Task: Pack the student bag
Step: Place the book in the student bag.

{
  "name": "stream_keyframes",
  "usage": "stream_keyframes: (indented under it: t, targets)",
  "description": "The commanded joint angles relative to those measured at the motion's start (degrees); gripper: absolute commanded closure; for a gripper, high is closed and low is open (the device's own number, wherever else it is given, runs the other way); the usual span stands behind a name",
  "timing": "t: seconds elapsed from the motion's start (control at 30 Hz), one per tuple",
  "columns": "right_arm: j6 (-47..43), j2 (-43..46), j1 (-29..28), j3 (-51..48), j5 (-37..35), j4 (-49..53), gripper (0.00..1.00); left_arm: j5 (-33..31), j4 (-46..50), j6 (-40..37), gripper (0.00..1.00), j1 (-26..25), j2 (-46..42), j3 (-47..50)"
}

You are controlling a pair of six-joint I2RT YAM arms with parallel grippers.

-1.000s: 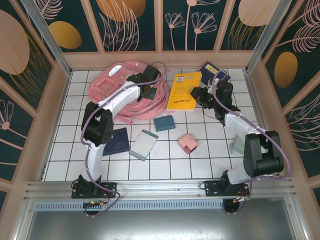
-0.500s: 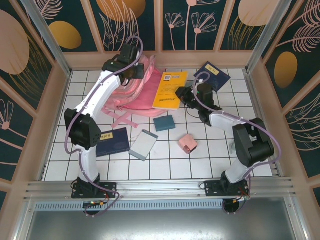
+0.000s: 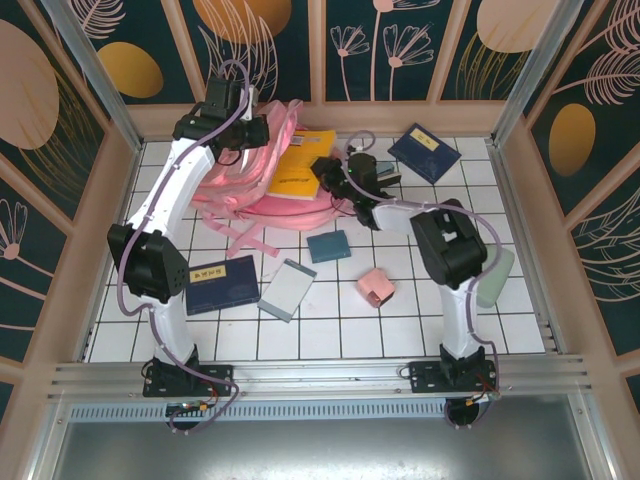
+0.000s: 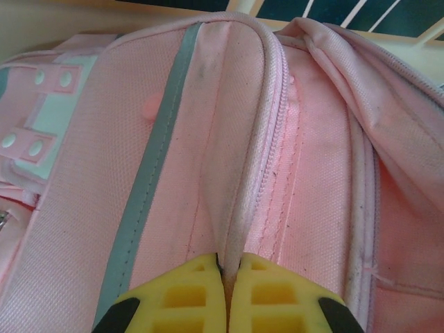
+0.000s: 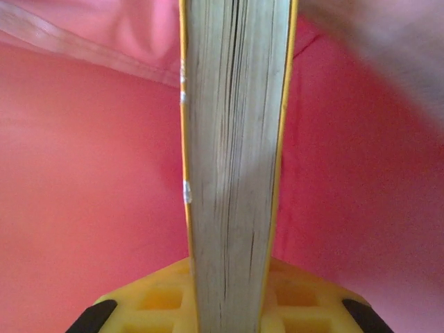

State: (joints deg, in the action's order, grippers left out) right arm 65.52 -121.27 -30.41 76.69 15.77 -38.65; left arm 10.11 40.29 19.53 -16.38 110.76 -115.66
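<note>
Pink student bag (image 4: 173,139) fabric pinched between left fingers (image 4: 180,295); right fingers (image 5: 152,300) clamp yellow book (image 5: 236,152).

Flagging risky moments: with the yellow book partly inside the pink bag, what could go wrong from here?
The left fingers pinch a thin fold of the student bag by its zipper; it might slip, closing the opening. The yellow book, gripped at one end by the right fingers, could snag there and twist.

Overhead; wrist views close on student bag (image 4: 90,173)
</note>
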Motion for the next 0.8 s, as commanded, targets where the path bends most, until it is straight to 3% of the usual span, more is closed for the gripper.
stream_keyframes:
  t: [0.0,0.33,0.7,0.77]
  targets:
    - [3.5,-4.9,-2.7,9.0,-2.7,-5.5,1.0,3.8,-8.7,2.9,1.0,0.0,-3.8,-0.7]
    - [5.9,-23.8,-7.1,33.9,-6.2,1.6,1.0,7.6,-10.1,5.1,1.0,0.0,-2.3,-0.4]
    - [9.1,-37.6,-8.8,54.4,-7.4,14.3,1.0,7.6,-10.3,5.4,1.0,0.1,-2.4,0.3]
    - [9.5,-38.6,-8.7,55.9,-5.6,14.8,0.9,6.8,-10.1,5.2,1.0,0.1,-2.3,0.4]
